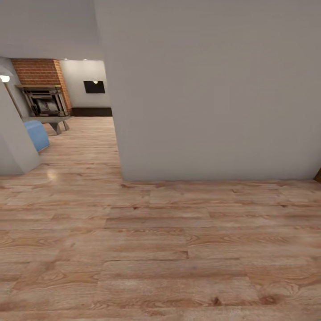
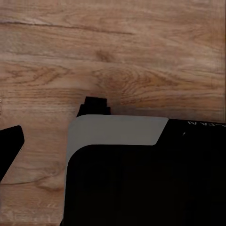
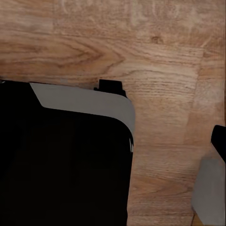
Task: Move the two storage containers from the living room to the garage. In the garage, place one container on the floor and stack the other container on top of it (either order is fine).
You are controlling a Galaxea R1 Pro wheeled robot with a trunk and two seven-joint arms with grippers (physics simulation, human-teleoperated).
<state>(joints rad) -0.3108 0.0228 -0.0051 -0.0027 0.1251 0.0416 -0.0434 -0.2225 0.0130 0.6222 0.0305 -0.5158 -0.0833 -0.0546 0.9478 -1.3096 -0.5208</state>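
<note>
The two red-orange storage containers are out of view. I am in a passage on light wood-plank flooring [image 1: 156,249]. The living room opens at the far left, with its brick fireplace [image 1: 42,84], a corner of the blue sofa [image 1: 38,133] and a low coffee table [image 1: 51,119]. The garage and its concrete floor are out of view. Both wrist views look down at the planks, with my own black and grey body [image 2: 141,179] [image 3: 61,165] in the way.
A broad white wall [image 1: 214,89] stands right in front and ends at a corner [image 1: 117,133]. Left of that corner the planks run on into the living room. Another pale wall piece [image 1: 13,147] sits at the left edge. A brown edge [image 1: 318,174] shows far right.
</note>
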